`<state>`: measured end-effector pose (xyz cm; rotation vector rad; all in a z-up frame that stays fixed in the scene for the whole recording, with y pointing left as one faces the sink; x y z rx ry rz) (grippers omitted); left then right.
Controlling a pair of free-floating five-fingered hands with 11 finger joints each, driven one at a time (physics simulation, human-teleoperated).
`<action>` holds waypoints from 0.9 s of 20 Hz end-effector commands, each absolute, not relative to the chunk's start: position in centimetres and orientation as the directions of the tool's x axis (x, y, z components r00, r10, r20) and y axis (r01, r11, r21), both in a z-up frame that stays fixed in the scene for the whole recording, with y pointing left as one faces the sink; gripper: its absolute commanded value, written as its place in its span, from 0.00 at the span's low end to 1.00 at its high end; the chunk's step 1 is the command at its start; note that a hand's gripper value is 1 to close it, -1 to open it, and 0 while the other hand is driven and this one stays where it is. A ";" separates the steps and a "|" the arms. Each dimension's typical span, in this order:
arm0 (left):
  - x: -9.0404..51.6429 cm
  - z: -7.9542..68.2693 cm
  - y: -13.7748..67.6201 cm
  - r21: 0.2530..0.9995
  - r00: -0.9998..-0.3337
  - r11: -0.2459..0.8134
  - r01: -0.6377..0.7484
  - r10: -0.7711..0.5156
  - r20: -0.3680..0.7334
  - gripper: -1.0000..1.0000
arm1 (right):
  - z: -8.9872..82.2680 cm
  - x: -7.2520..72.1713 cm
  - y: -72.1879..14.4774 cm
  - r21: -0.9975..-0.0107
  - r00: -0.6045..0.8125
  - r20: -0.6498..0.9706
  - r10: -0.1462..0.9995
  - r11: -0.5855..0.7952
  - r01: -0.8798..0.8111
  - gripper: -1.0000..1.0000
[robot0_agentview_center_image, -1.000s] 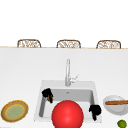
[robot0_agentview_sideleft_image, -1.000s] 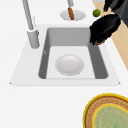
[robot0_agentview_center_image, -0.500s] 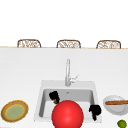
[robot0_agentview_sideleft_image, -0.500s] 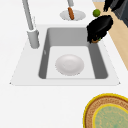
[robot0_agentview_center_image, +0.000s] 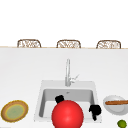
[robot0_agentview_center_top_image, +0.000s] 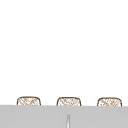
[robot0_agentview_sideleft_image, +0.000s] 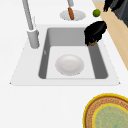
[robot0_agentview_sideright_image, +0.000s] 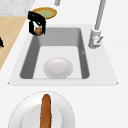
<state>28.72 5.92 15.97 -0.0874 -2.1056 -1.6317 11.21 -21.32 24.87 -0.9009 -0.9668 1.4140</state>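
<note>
My left hand (robot0_agentview_center_image: 59, 98) hangs over the sink (robot0_agentview_center_image: 42, 86), partly behind a big red ball (robot0_agentview_center_image: 67, 115) low in the front view. In the left side view this left hand (robot0_agentview_sideleft_image: 95, 30) is above the basin's front wall, fingers curled round a small brown object (robot0_agentview_sideleft_image: 92, 43). From the right, the same left hand (robot0_agentview_sideright_image: 37, 22) and brown object (robot0_agentview_sideright_image: 38, 31) show. A white plate (robot0_agentview_sideleft_image: 69, 64) lies on the basin floor. My right hand (robot0_agentview_center_image: 95, 110) floats by the sink's front right corner, holding nothing I can see.
A tall faucet (robot0_agentview_center_image: 67, 72) stands behind the basin. A yellow-rimmed green plate (robot0_agentview_center_image: 14, 111) lies left of the sink. To the right, a white dish (robot0_agentview_center_image: 112, 108) carries a sausage (robot0_agentview_center_image: 116, 102), with a lime (robot0_agentview_center_image: 122, 123) in front of it. Wicker chair backs (robot0_agentview_center_image: 68, 43) line the counter's far side.
My left hand has drifted to the right over the basin, closer to the red ball. The right hand and the ball have stayed put.
</note>
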 end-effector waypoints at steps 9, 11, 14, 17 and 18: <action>30.8 6.3 -1.8 0.911 -0.893 0.269 0.312 -0.245 0.378 1.00 | 24.9 11.2 -21.3 -0.930 -0.063 0.005 0.998 -0.018 -0.367 0.50; 32.2 4.6 -1.4 0.906 -0.892 0.279 0.319 -0.233 0.387 1.00 | 24.9 11.2 -21.3 -0.930 -0.063 0.005 0.998 -0.018 -0.367 0.50; 34.8 2.1 -0.3 0.902 -0.888 0.283 0.325 -0.236 0.394 1.00 | 24.9 11.2 -21.3 -0.930 -0.063 0.005 0.998 -0.018 -0.367 0.50; 37.2 -0.4 1.2 0.902 -0.886 0.287 0.323 -0.242 0.395 1.00 | 24.9 11.2 -21.3 -0.930 -0.063 0.005 0.998 -0.018 -0.367 0.50; 37.8 -1.2 0.9 0.908 -0.885 0.268 0.322 -0.255 0.389 1.00 | 24.9 11.2 -21.3 -0.930 -0.063 0.005 0.998 -0.018 -0.367 0.50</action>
